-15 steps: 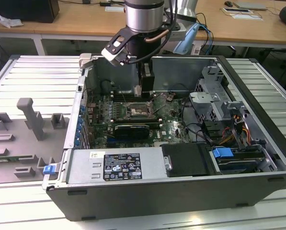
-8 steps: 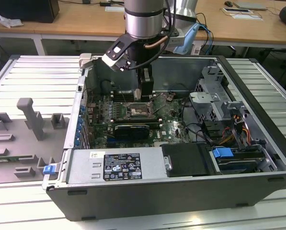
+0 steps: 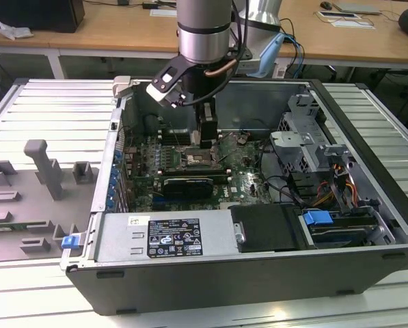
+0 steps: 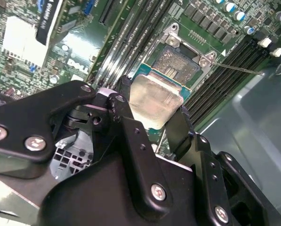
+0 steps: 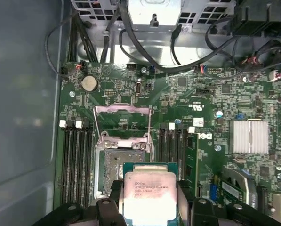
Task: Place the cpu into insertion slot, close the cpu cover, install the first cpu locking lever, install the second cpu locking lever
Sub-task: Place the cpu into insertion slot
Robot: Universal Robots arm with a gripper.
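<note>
The gripper, clamped on the cpu, hovers over the uncovered insertion slot just below; placement is in hand and likely demands square alignment.

Arm hangs vertical; gripper (black fingers) seemingly clamps the cpu.

In the first wrist view, the cpu is cut off by the picture's edge, and the tool fingers cover its two side edges. The cpu hides part of the insertion slot. In the second wrist view, the tool fingers grip the cpu by its two side edges. In the exterior view, the cpu at the tool is too small to make out.
</note>
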